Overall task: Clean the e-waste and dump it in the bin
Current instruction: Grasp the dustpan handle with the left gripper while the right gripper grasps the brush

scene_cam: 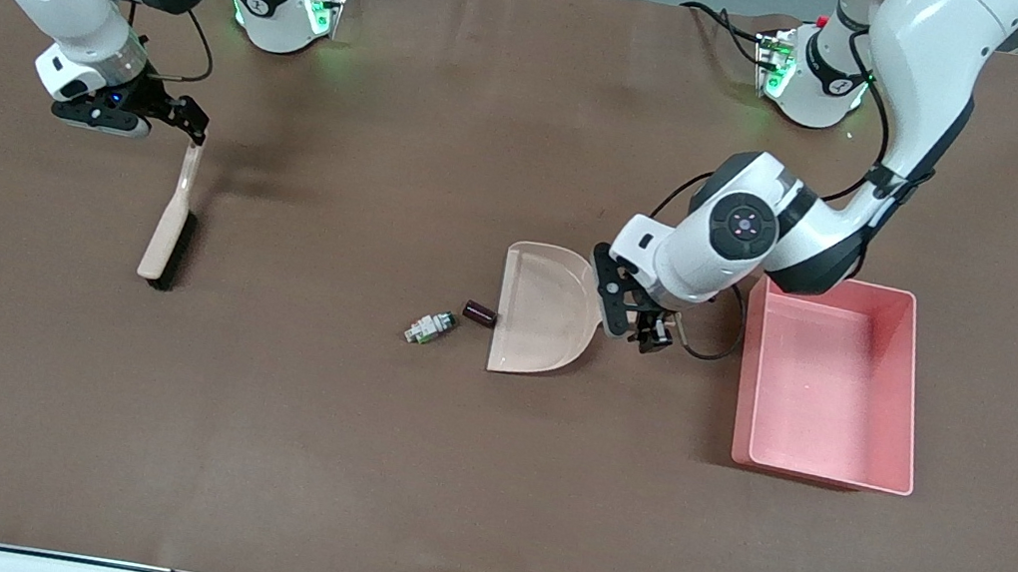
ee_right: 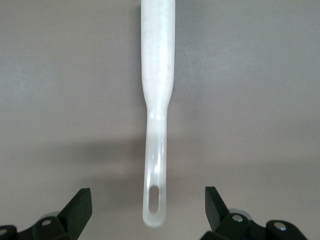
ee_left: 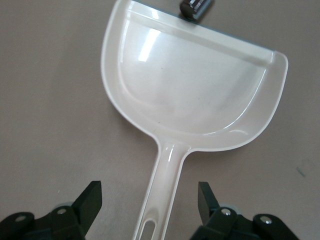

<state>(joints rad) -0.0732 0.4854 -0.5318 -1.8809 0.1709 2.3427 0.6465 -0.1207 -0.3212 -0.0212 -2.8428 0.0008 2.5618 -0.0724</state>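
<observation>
The e-waste is not yet swept: the white-grey component with green bits [scene_cam: 430, 326] and the short dark cylinder [scene_cam: 479, 313] both lie on the brown table [scene_cam: 341, 463], just off the open mouth of the dustpan [scene_cam: 541, 306], the cylinder almost at its lip and the component a little farther out toward my right arm's end. The pan itself looks empty, and the bin [scene_cam: 910, 407], which stands past the dustpan's handle toward my left arm's end, shows nothing in it that I can make out, so I judge that sweeping, lifting and dumping all remain. My left gripper [scene_cam: 640, 321] hangs over the dustpan's handle [ee_left: 162, 200] with its fingers [ee_left: 90, 200] spread wide on either side, gripping nothing. My right gripper [scene_cam: 190, 127] sits well away from the dustpan, over the end of the brush [scene_cam: 172, 226], whose handle [ee_right: 155, 150] lies between my parted fingers [ee_right: 80, 205] with clear gaps on both sides, so it holds nothing either. In my left wrist view only the cylinder's edge [ee_left: 196, 7] peeks in at the pan's lip; the component is out of frame. My left arm covers the handle in the front view, and the brush's bristles show only as a dark strip there.
</observation>
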